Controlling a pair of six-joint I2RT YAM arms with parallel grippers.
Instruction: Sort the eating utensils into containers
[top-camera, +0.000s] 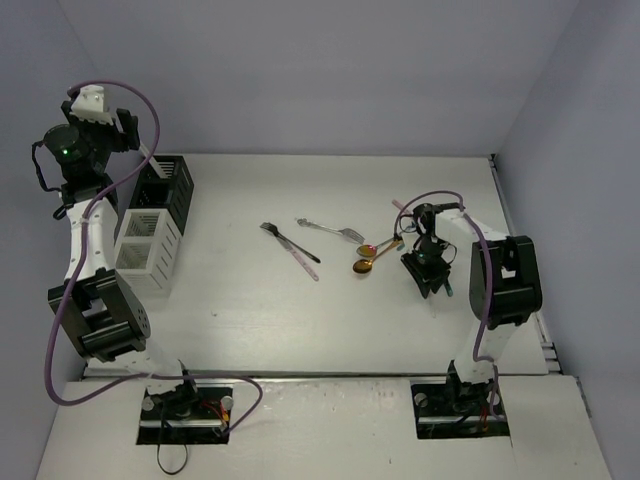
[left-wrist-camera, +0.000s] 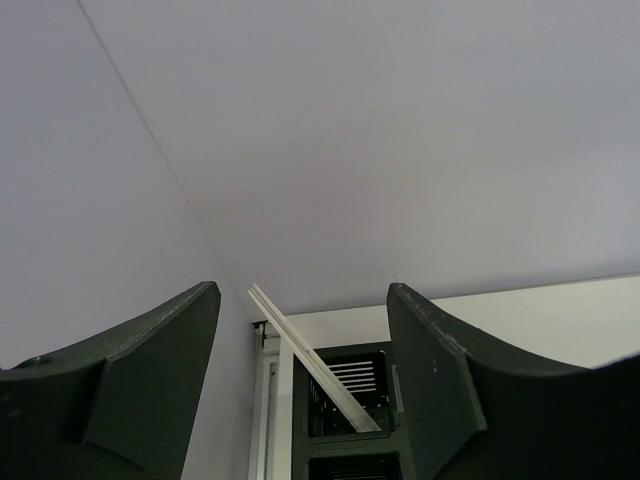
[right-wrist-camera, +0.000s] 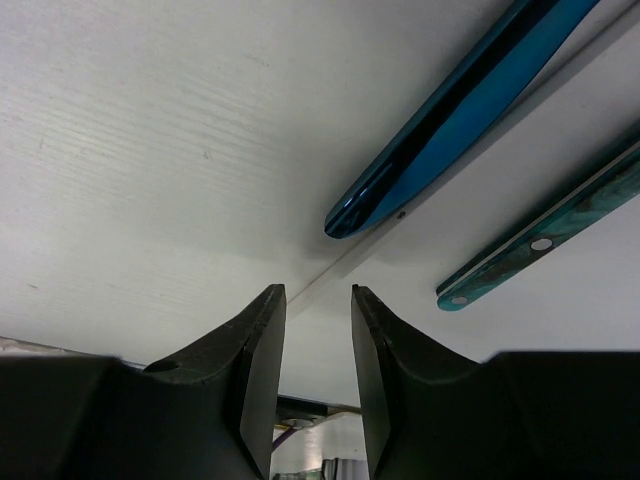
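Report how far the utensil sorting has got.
Done: at most one pale stick that seems to lean in the black caddy; the white caddy shows nothing. In hand: nothing; the left end effector is open, high by the caddies, the right end effector open, low beside two blue-handled pieces. Left: those, plus the black-handled piece, pink-handled piece, silver piece and gold spoons on the table.

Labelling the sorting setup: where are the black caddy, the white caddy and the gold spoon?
black caddy (top-camera: 182, 200), top external view, its right side wall
white caddy (top-camera: 163, 258), top external view, its right slatted wall
gold spoon (top-camera: 362, 266), top external view, its bowl
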